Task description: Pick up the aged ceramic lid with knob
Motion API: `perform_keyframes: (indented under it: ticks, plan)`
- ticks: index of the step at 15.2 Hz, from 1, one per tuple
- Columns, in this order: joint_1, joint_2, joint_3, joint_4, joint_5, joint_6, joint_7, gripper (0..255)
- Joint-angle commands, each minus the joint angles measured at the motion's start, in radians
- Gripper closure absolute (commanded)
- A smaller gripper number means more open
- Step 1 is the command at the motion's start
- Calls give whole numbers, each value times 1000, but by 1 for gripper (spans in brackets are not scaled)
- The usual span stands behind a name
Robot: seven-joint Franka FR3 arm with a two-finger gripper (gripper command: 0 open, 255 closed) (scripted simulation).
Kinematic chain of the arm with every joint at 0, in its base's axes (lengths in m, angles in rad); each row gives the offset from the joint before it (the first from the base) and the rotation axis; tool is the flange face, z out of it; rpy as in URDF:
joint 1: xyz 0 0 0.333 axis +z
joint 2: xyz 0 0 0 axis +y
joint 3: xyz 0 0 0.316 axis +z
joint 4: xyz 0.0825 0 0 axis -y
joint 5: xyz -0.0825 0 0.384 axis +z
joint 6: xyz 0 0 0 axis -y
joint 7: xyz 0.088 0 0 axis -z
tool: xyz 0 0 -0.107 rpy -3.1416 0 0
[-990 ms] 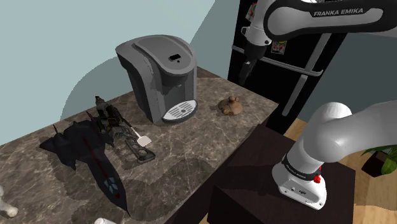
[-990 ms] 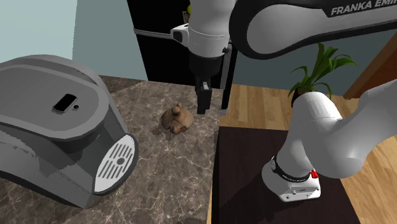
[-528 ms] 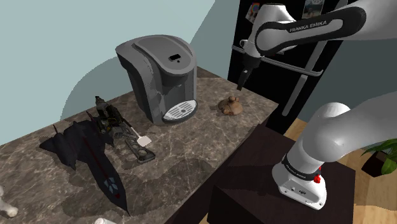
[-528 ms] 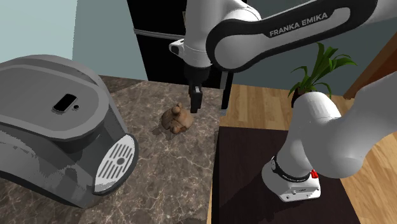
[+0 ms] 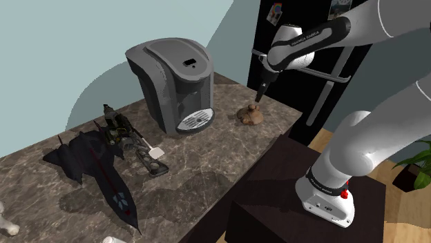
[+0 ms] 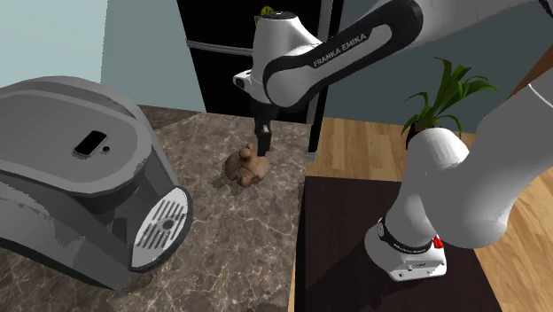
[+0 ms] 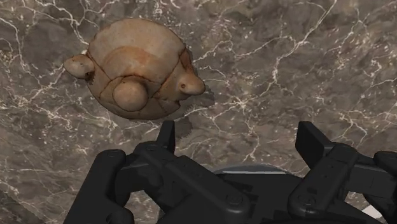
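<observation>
The lid (image 5: 250, 115) is a small brown dome, mottled tan and rust, with dark crack-like lines running across its surface (image 7: 137, 70). A round, paler knob (image 7: 130, 95) sits on its upper side, and two short stubs stick out from opposite edges. It rests dome up on the dark veined stone counter (image 5: 207, 166), flat and untouched, close to the counter's far corner. In the shoulder view it lies to the right of the grey coffee machine (image 5: 173, 83), apart from it (image 6: 245, 167).
</observation>
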Motion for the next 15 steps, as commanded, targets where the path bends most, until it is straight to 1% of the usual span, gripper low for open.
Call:
perform_keyframes:
  ticks: [1,3,4,7,9,12,13,15]
  plan:
    - [25,82,-48,22,50,62,-76,0]
    - [54,170,-98,52,127,112,-171,0]
    - [68,217,-121,70,177,133,-226,0]
    - [94,367,-165,139,368,173,-415,0]
    - [78,471,-160,196,506,179,-545,0]
    - [10,616,-112,294,675,170,-705,0]
    - [-6,639,-99,311,697,168,-726,0]
    - [-20,664,-81,314,729,183,-753,0]
